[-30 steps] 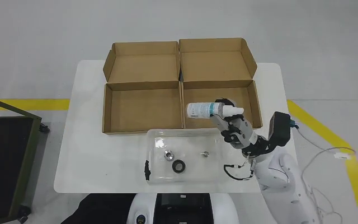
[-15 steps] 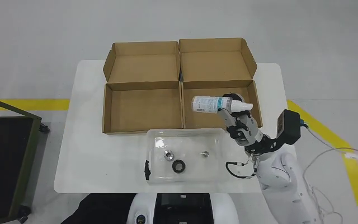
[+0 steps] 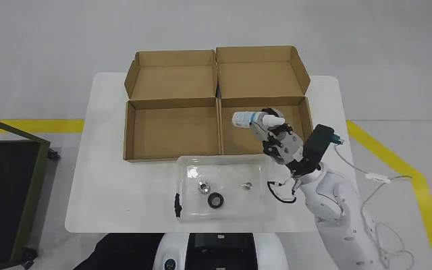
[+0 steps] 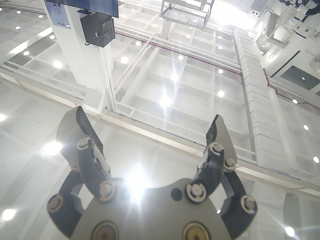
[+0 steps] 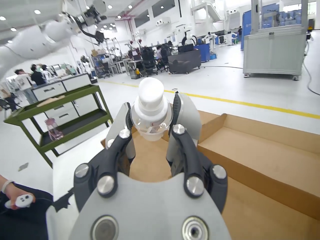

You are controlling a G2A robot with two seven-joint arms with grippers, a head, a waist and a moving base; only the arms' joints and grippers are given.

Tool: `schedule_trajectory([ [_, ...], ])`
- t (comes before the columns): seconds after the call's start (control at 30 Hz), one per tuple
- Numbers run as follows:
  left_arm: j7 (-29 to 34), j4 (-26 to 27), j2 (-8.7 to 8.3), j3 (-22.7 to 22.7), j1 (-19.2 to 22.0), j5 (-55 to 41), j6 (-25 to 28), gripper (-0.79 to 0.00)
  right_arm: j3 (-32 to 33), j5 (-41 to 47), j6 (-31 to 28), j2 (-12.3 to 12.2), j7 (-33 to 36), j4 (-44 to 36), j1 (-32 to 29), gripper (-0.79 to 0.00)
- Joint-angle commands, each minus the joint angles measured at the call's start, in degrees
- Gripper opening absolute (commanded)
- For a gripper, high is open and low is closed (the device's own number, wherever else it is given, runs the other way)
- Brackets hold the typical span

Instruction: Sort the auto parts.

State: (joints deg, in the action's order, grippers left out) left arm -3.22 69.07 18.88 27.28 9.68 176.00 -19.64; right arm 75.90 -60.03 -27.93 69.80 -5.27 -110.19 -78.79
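My right gripper [image 3: 270, 127] is shut on a white bottle [image 3: 247, 119] with a blue label, which it holds lying sideways over the right cardboard box [image 3: 302, 115]. From the right wrist, the bottle's white cap end [image 5: 151, 96] faces the camera between the fingers [image 5: 183, 112], above the brown box floor [image 5: 250, 151]. A clear plastic tray [image 3: 185, 202] at the table's front holds a metal fitting [image 3: 202, 187], a black ring [image 3: 216, 200] and a small metal piece [image 3: 248, 185]. My left gripper [image 4: 150, 127] is open, pointing up at the ceiling.
Two open cardboard boxes stand side by side at the back of the white table [image 3: 101, 175]; the left box [image 3: 172, 131] holds nothing. Bare table lies left of the tray. A green cart [image 5: 62, 116] stands on the floor beside the table.
The right gripper carried the bottle a little farther away from the robot, over the right box, and the bottle swung so that it looks shorter from above.
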Motion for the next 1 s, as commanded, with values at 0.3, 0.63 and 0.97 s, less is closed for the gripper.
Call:
schedule_trajectory([
  [0.3,0.0,0.0,0.00,0.0,0.0,0.0,0.0,0.000,-3.5,-7.1,4.0,0.4,5.7,8.1,5.2,-0.785],
  [0.63,0.0,0.0,0.00,0.0,0.0,0.0,0.0,0.000,-7.5,-12.0,5.3,0.8,13.2,13.8,10.4,-0.785],
  [0.97,0.0,0.0,0.00,0.0,0.0,0.0,0.0,0.000,-9.9,-14.4,5.4,1.2,19.5,17.9,13.6,-0.785],
])
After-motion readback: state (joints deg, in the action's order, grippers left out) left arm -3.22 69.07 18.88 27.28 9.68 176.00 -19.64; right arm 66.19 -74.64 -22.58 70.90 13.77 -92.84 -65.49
